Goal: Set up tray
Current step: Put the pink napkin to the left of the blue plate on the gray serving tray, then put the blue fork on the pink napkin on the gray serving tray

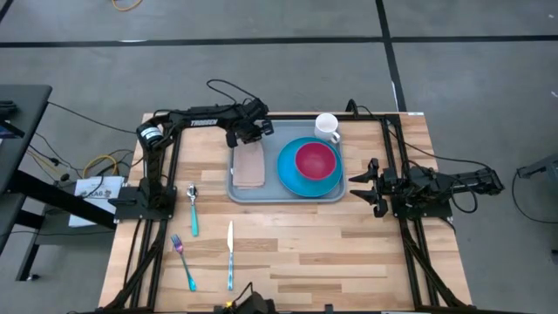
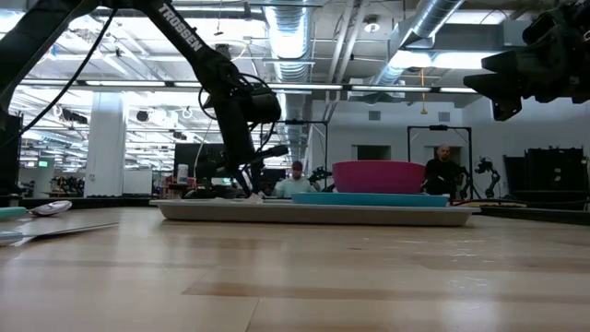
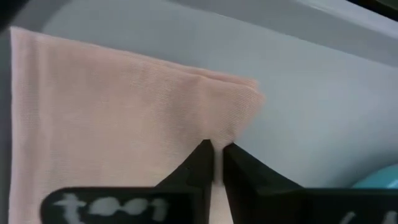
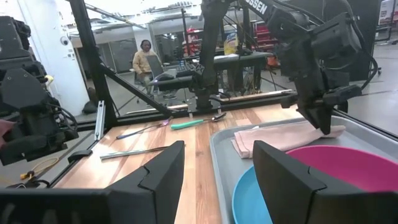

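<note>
Left gripper (image 3: 216, 148) fingers nearly closed, pointing down; right gripper (image 1: 358, 185) partly open.

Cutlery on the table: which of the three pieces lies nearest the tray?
The knife lies closest to the tray; the fork and spoon lie farther off.

Your tray (image 1: 237, 191), grey-blue with rounded corners and a raised rim, lies flat at the table's far middle.

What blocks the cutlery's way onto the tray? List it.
Nothing visible does. The spoon, fork and knife lie on bare wood nearer the front edge than the tray. On the tray, the folded napkin and the blue plate with its pink bowl fill most of it.
</note>
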